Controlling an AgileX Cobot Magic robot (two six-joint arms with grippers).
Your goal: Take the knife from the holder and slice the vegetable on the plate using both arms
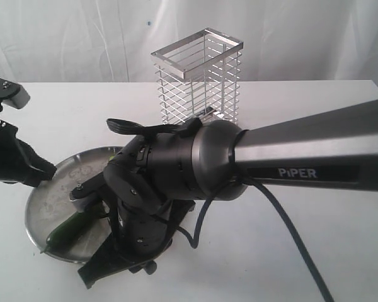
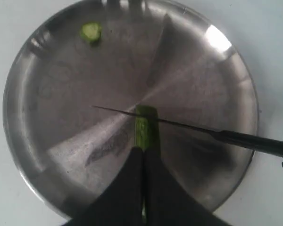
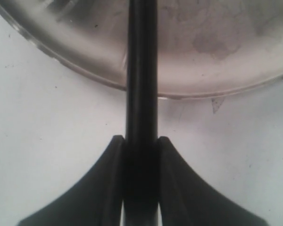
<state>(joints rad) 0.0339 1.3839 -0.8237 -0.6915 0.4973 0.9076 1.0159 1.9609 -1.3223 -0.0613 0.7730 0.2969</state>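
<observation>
My right hand (image 3: 140, 146), clamped on the knife (image 2: 179, 125), lays its blade square across the vegetable (image 2: 145, 132) that lies lengthwise on the plate (image 2: 47, 70).

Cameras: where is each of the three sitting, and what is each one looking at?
Exterior view: off the arms, facing across the table to the holder; the right arm fills the front.
Left wrist view: on the left arm, looking down on the plate; its left gripper is shut above the vegetable.
Right wrist view: on the right arm, looking along the knife; its right gripper clamps the handle.
Shared: both wrist views show plate and knife.
</observation>
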